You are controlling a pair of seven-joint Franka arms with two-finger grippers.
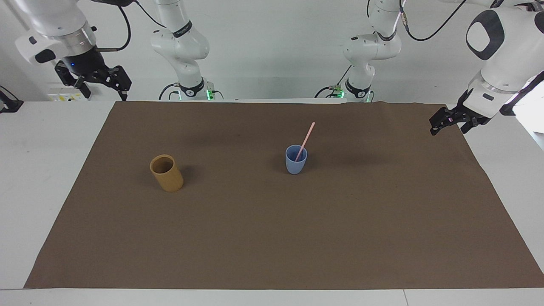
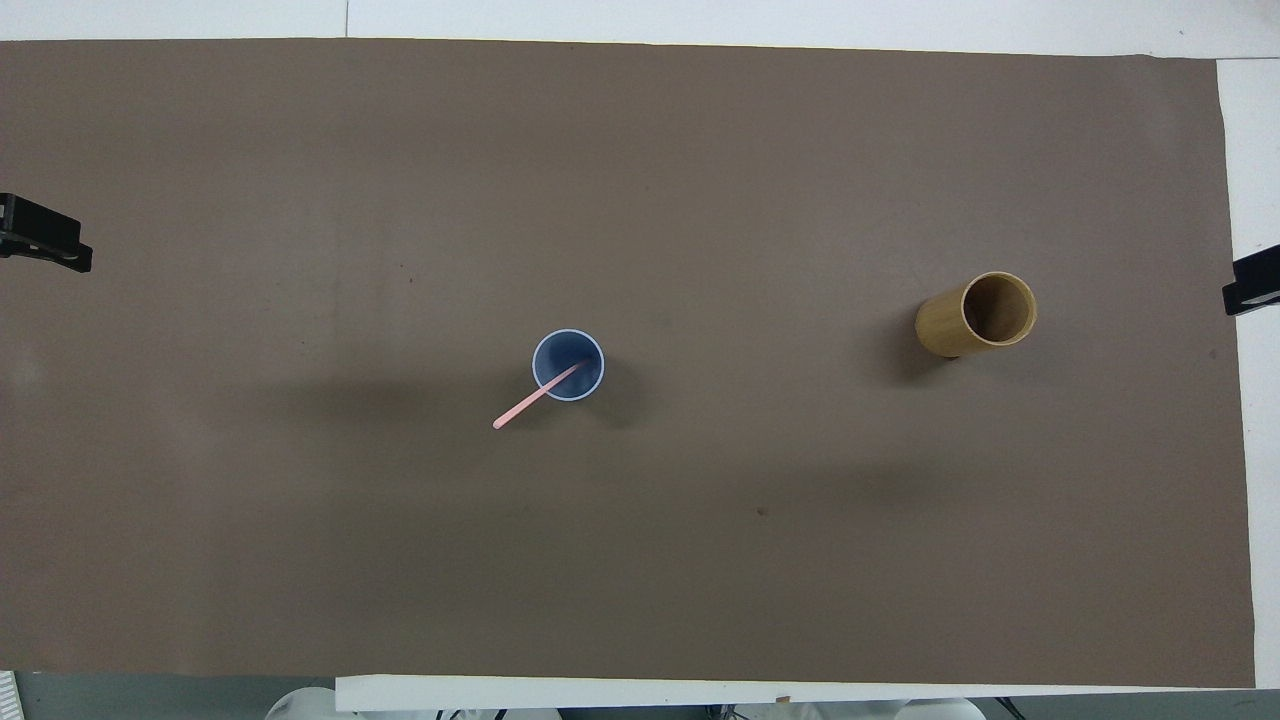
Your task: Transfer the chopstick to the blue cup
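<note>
The blue cup point(image 1: 296, 160) point(image 2: 568, 365) stands upright near the middle of the brown mat. A pale pink chopstick point(image 1: 307, 137) point(image 2: 522, 407) rests inside it, leaning on the rim with its upper end tilted toward the robots and the left arm's end. My right gripper point(image 1: 103, 86) point(image 2: 1254, 285) hangs open and empty in the air by the middle of the mat's short edge at the right arm's end, well away from both cups. My left gripper point(image 1: 449, 126) point(image 2: 42, 236) waits open and empty above the mat's edge at the left arm's end.
A tan cylindrical cup point(image 1: 166, 173) point(image 2: 978, 315) stands empty on the mat point(image 1: 272, 238) toward the right arm's end. White table surface surrounds the mat on all sides.
</note>
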